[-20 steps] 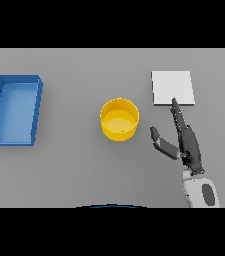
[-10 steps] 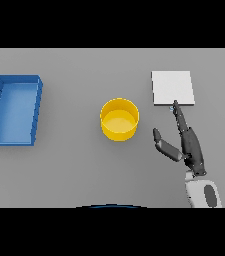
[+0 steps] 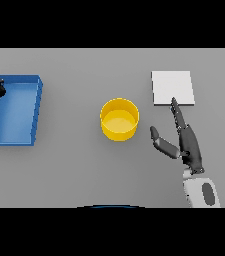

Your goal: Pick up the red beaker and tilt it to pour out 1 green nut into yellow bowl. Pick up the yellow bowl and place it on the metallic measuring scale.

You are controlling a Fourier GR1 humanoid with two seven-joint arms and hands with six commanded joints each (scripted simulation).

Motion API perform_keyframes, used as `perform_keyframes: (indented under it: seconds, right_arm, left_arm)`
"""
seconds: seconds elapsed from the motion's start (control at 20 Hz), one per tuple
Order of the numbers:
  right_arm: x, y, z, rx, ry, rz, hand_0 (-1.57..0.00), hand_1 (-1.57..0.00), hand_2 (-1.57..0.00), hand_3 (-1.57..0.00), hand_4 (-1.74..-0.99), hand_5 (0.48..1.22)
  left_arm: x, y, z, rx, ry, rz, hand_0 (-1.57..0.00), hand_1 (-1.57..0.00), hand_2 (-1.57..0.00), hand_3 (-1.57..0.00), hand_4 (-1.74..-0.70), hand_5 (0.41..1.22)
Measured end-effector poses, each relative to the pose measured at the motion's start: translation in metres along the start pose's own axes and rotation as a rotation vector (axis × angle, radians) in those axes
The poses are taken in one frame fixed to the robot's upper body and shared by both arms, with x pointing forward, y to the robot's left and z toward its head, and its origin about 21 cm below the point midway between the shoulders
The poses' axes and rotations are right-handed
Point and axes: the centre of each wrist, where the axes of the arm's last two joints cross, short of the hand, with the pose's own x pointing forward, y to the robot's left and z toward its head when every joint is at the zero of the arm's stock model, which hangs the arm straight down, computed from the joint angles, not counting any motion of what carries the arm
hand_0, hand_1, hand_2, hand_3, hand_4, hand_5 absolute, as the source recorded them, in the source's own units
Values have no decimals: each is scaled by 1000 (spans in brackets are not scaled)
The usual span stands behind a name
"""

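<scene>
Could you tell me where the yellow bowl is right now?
In the head view the yellow bowl stands mid-table, between the blue tray on its left and the right hand.

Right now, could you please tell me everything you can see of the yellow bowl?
The yellow bowl is a round, straight-walled cup of plain matte yellow, standing upright on the grey table near the middle. I can see no nut inside. Nothing touches it: the right hand lies apart to its right, fingers straight.
</scene>
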Motion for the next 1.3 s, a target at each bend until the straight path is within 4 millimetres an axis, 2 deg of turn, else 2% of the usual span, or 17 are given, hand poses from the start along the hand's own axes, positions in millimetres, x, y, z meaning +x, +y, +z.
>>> perform_keyframes:
  seconds: [0.05,0.1,0.15,0.25,0.35,0.4,0.45,0.5,0.6,0.8,1.0,1.15,1.3]
  right_arm:
    - [-1,-1,1,0,5,6,1,1,1,1,-1163,671]
    - [-1,2,3,0,4,4,1,1,1,1,-1159,669]
    - [-1,0,2,1,13,9,1,1,1,1,-1161,669]
    - [-1,1,4,2,9,7,1,1,1,1,-1156,673]
    - [-2,-1,3,1,2,7,1,1,1,1,-1147,680]
    - [-2,-3,2,4,1,6,1,1,1,1,-1145,685]
    - [-1,-2,2,8,-9,-2,1,1,1,1,-1148,688]
    - [-2,-3,2,11,8,4,1,1,1,1,-1156,690]
    - [-1,-2,6,13,0,6,1,1,1,1,-1164,688]
    - [0,-1,3,7,25,22,1,1,1,1,-1175,672]
    - [7,4,-1,95,-12,121,1,1,1,1,-1137,717]
    - [18,-2,-17,262,-60,272,1,1,1,1,-1190,716]
    - [33,-6,-40,433,-93,550,1,1,1,1,-1220,701]
  left_arm:
    - [-3,3,2,-29,-22,-10,-1571,-1545,-1489,-1238,-1311,774]
    - [-4,3,7,-62,-63,-64,-1495,-1380,-1311,-1098,-1155,740]
    - [-5,9,9,-93,-102,-96,-1253,-1104,-1049,-884,-1031,714]
    - [-8,10,10,-196,-116,-105,-802,-706,-671,-565,-870,682]
    - [-7,16,14,-238,-124,-126,-513,-452,-429,-361,-785,656]
    - [-13,15,14,-232,-113,-180,-410,-361,-343,-289,-762,651]
    - [-10,15,13,-229,-119,-205,-328,-289,-274,-231,-750,647]
    - [-16,11,8,-225,-112,-209,-262,-231,-219,-185,-741,648]
    - [-16,5,5,-197,-113,-225,-167,-147,-140,-118,-724,647]
    - [-8,3,2,-153,-154,-210,-68,-60,-57,-48,-708,658]
    - [-12,6,5,-126,-222,-169,-27,-24,-23,-19,-713,685]
    - [-6,5,7,-118,-225,-160,-13,-12,-11,-9,-719,676]
    - [-8,3,6,-134,-241,-137,-6,-6,-5,-4,-719,664]
